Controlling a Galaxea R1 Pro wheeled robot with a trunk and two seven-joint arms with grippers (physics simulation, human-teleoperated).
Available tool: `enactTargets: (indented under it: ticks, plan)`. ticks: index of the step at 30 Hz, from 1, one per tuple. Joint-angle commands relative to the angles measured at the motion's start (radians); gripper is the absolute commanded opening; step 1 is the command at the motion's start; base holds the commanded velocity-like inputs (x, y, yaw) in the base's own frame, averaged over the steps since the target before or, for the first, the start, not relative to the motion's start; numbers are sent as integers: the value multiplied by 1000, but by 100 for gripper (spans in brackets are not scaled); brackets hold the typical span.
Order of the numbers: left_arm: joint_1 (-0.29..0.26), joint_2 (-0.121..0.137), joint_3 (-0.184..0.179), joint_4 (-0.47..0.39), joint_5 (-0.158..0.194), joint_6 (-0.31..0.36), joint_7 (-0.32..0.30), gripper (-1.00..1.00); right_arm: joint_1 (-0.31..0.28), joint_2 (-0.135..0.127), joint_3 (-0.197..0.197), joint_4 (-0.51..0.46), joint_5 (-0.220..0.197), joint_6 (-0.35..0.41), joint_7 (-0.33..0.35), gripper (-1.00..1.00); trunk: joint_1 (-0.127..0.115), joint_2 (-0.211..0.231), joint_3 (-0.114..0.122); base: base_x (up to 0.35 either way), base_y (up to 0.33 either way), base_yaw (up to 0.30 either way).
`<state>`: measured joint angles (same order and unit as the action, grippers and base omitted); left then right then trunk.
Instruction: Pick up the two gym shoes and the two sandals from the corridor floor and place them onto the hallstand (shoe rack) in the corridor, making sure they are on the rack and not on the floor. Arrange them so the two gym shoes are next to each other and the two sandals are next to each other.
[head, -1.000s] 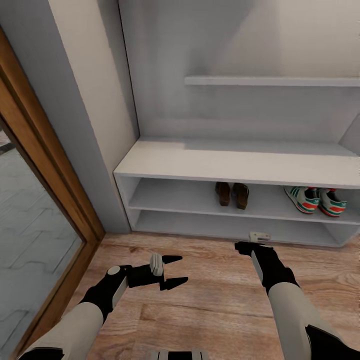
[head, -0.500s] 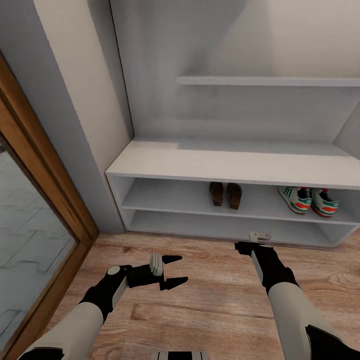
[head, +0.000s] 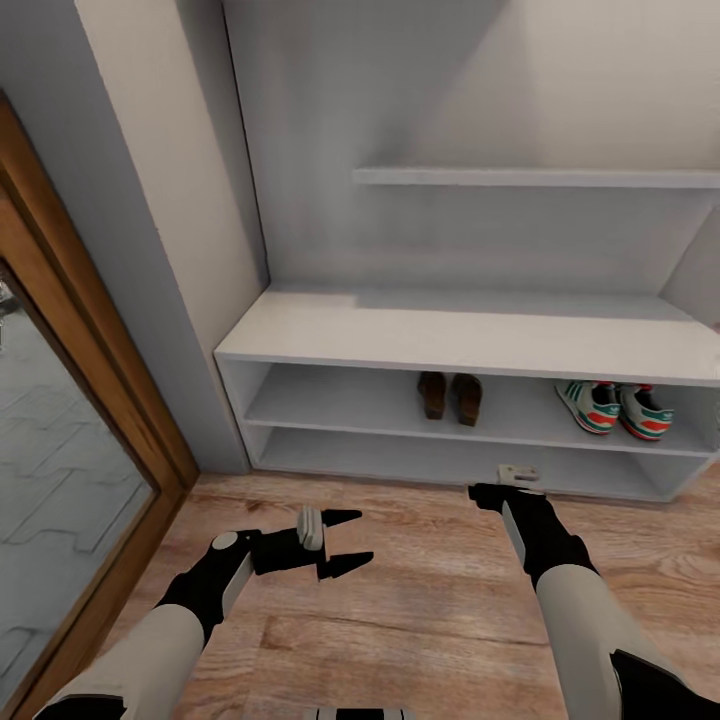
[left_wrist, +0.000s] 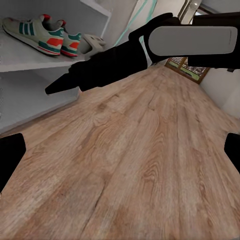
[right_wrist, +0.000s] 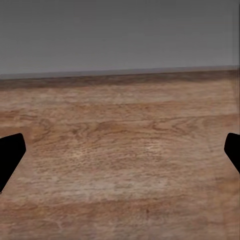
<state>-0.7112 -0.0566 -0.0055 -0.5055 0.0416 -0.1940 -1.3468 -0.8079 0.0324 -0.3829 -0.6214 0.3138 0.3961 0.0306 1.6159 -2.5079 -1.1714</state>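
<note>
Hovering low over the corridor floor (head: 420, 620), the left gripper (head: 347, 542) and right gripper (head: 490, 492) are both spread open and empty. Gym shoes (head: 613, 408) and sandals (head: 450, 396) are sitting paired on the hallstand (head: 480, 340); only the camera has shifted.

Sandals (head: 450, 397) left of gym shoes (head: 614, 408), both on hallstand (head: 470, 335) upper tier.

The head camera looks forward and down from above both arms. The left wrist camera sits low over the light brown wood-grain plank floor (left_wrist: 145, 165) — shared with the right wrist camera, closer still.
</note>
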Motion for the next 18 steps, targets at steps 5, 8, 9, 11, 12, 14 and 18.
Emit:
enactTargets:
  ticks: [5, 8, 9, 11, 12, 14, 18]
  plan:
    - [-1, 6, 1, 1, 3, -7, -2, 100, -1, 3, -5, -1, 7, 4, 2, 100, -2, 1, 19, 0, 0, 0]
    - [-1, 8, 1, 1, 3, -6, -2, 100, -1, 3, -5, -1, 6, 4, 3, 100, -4, 2, 30, 0, 0, 0]
    - [-1, 8, 1, 1, 3, -6, -2, 100, -1, 3, -5, -1, 6, 4, 3, 100, -4, 2, 34, 0, 0, 0]
    - [-1, 9, 1, 1, 3, -6, -2, 100, -1, 3, -5, -1, 6, 4, 3, 100, -5, 2, 42, 0, 0, 0]
    - [-1, 9, 1, 1, 3, -6, -2, 100, -1, 3, -5, -1, 6, 4, 3, 100, -6, 3, 46, 0, 0, 0]
    - [-1, 9, 1, 1, 3, -6, -2, 100, -1, 3, -5, 0, 5, 4, 3, 100, -6, 3, 53, 0, 0, 0]
    - [-1, 9, 1, 1, 3, -5, -2, 100, -1, 3, -5, 0, 6, 4, 3, 100, -8, 4, 69, 0, 0, 0]
